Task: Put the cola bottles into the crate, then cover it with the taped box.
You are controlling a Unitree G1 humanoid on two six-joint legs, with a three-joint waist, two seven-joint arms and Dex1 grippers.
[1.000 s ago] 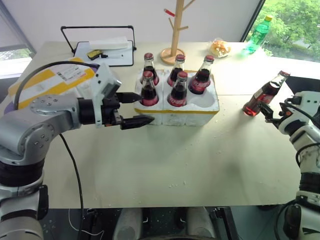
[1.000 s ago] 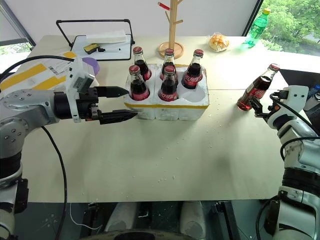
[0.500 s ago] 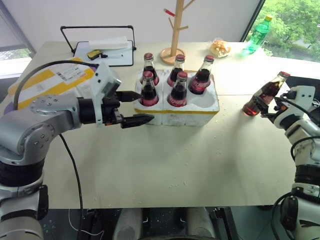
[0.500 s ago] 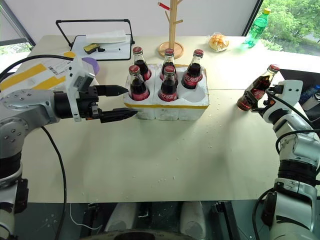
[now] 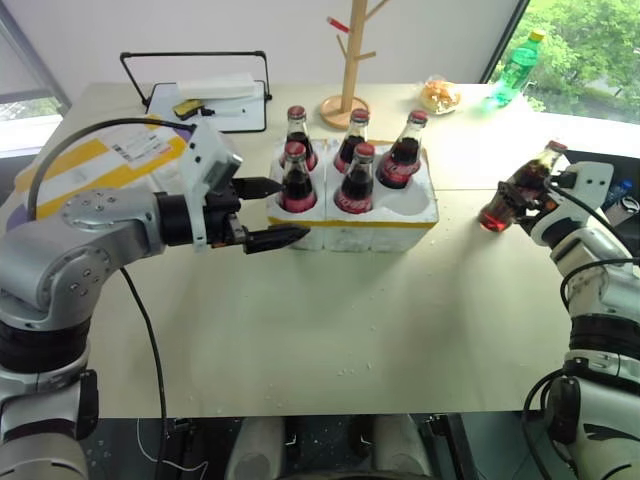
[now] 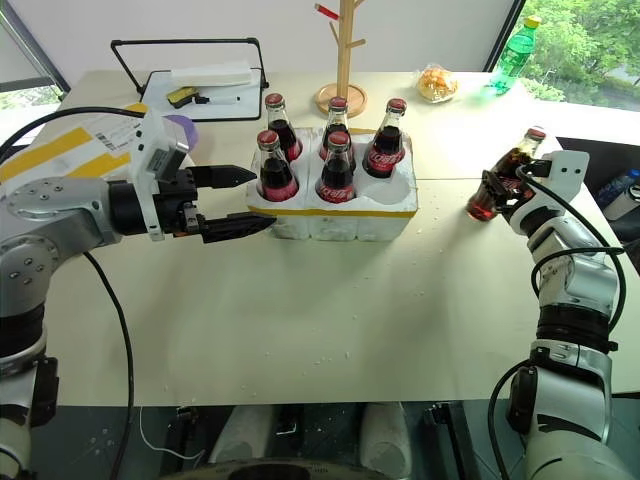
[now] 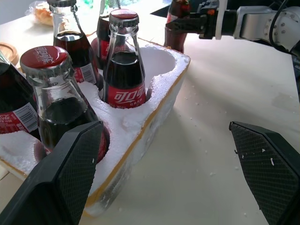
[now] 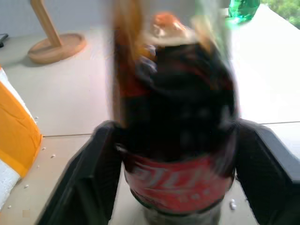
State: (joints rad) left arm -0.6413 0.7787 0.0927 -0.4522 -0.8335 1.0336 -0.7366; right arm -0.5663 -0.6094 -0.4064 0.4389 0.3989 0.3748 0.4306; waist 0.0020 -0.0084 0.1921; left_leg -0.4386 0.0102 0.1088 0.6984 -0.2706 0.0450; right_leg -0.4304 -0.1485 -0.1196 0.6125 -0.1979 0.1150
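Five cola bottles [image 6: 339,170] upright in crate [image 6: 335,214], sixth bottle [image 6: 497,180] upright on table right of crate, my right fingers [image 8: 108,159] clamped on it, left fingers [image 6: 238,227] wide open, empty.

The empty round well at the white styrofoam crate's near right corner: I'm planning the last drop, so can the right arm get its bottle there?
Probably yes. The empty well is open above, the table between lies bare, and the right gripper is shut on the sixth cola bottle.
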